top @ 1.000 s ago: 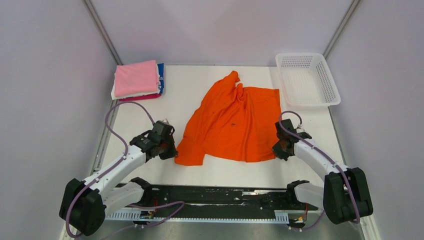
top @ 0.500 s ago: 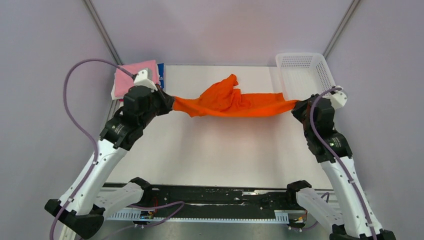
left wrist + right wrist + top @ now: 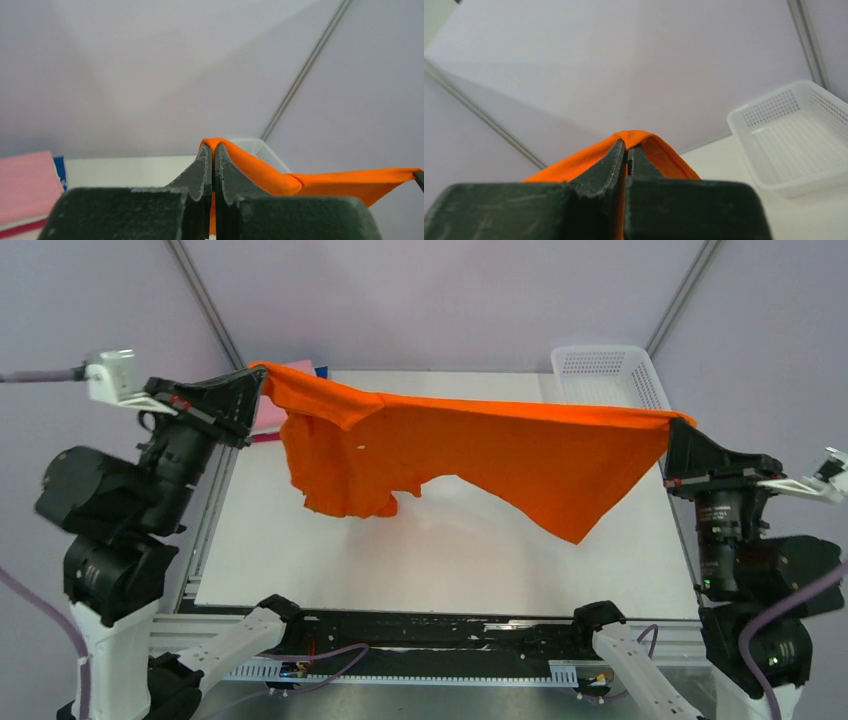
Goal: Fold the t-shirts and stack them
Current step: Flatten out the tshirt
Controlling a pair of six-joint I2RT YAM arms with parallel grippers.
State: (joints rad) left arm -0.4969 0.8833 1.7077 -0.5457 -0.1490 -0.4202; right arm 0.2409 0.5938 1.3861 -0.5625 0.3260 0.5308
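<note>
- The orange shirt (image 3: 470, 450) hangs in the air above the white bench (image 3: 450, 560). It is pulled wide between the two arms.
- The left pincer (image 3: 262, 372) is up high on the left side. It pinches one top corner of the orange shirt.
- From the left wrist, the left pincer (image 3: 214, 167) shows two dark fingers pressed tight together. Orange cloth pokes out over the tips.
- The right pincer (image 3: 672, 426) pinches the other top corner, on the right side, just in front of the basket (image 3: 600, 370).
- From the right wrist, the right pincer (image 3: 626, 155) is also pressed together, with a fold of orange cloth over its tips.
- The top edge of the shirt runs almost straight from one pincer to the other and dips a little toward the right.
- Below that edge the cloth hangs loose. It is bunched up on the left and comes down to a point on the right.
- The lowest parts seem to hang clear of the bench, but that is hard to tell from above.
- A pile of folded shirts (image 3: 266, 415) lies at the far left corner of the bench, partly hidden behind the left pincer.
- The pink shirt (image 3: 25, 182) is on top of the pile, and a blue shirt (image 3: 60, 170) shows at its edge.
- The white basket sits at the far right corner of the bench.
</note>
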